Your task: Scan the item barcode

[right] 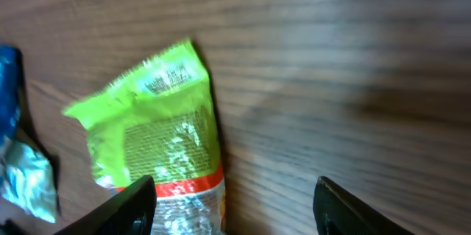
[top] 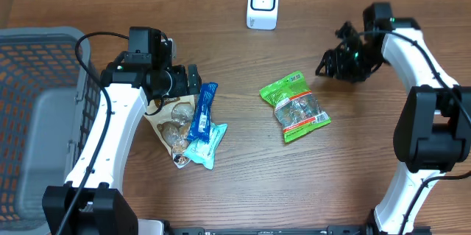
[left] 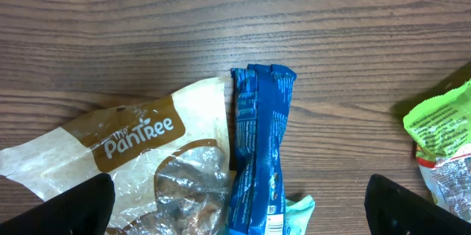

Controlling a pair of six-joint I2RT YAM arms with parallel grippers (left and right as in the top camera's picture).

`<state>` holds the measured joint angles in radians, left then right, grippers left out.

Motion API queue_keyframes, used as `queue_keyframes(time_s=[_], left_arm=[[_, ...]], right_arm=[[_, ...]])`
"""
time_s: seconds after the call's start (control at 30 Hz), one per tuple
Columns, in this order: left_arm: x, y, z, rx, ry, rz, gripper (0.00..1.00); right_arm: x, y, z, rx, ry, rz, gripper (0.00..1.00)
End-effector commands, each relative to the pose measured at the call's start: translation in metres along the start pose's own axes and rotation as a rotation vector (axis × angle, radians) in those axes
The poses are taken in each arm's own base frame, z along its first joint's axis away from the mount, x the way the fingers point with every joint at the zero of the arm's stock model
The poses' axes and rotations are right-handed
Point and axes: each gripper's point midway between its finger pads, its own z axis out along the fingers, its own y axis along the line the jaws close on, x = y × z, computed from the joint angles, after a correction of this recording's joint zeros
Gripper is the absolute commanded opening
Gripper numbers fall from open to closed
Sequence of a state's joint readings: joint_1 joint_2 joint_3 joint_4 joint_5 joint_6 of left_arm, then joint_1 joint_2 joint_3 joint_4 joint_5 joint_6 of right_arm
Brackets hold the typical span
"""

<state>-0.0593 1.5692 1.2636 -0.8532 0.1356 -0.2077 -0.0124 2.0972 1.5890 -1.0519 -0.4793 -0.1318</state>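
Observation:
The white scanner stands at the table's back edge. A green snack bag lies flat at mid-table. My right gripper hovers open to its upper right, empty, with the bag's edge under its left finger. A blue bar wrapper lies against a tan PanTree bag and over a teal packet. My left gripper is wide open above this pile, holding nothing.
A grey mesh basket fills the left side of the table. The green bag's corner shows at the right of the left wrist view. Bare wood lies between the pile and the scanner.

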Motion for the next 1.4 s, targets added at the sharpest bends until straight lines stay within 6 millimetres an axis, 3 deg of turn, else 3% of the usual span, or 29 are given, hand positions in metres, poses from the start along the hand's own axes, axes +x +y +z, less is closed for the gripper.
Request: queue_keyframes(time_s=[0.0, 0.23, 0.4, 0.63, 0.7, 0.77, 0.8, 0.97, 1.13, 1.37], left_arm=[[0.000, 0.000, 0.002, -0.010, 0.001, 0.007, 1.00], [0.000, 0.000, 0.002, -0.011, 0.001, 0.007, 1.00], [0.000, 0.000, 0.002, -0.010, 0.001, 0.007, 1.00], [0.000, 0.000, 0.002, -0.011, 0.001, 0.007, 1.00], [0.000, 0.000, 0.002, -0.011, 0.001, 0.007, 1.00], [0.000, 0.000, 0.002, -0.010, 0.001, 0.007, 1.00], [0.000, 0.000, 0.002, -0.011, 0.001, 0.007, 1.00], [0.000, 0.000, 0.002, -0.011, 0.001, 0.007, 0.99], [0.000, 0.000, 0.002, -0.011, 0.001, 0.007, 1.00], [0.000, 0.000, 0.002, -0.011, 0.001, 0.007, 1.00]], right_arm=[[0.019, 0.008, 0.020, -0.069, 0.031, -0.055, 0.68], [0.043, -0.001, 0.048, -0.091, 0.054, -0.045, 0.59], [0.048, 0.016, 0.060, -0.198, 0.033, -0.067, 0.47], [0.073, 0.035, 0.082, -0.198, 0.102, -0.117, 0.40], [0.076, 0.040, 0.086, -0.200, 0.114, -0.130, 0.29], [0.079, 0.044, 0.087, -0.204, 0.123, -0.133, 0.07], [0.079, 0.046, 0.087, -0.219, 0.125, -0.129, 0.04], [0.070, 0.067, 0.068, -0.393, 0.099, -0.076, 0.04], [0.035, 0.082, 0.019, -0.607, -0.003, 0.042, 0.04], [-0.005, 0.078, -0.042, -0.559, -0.134, 0.265, 0.04]])
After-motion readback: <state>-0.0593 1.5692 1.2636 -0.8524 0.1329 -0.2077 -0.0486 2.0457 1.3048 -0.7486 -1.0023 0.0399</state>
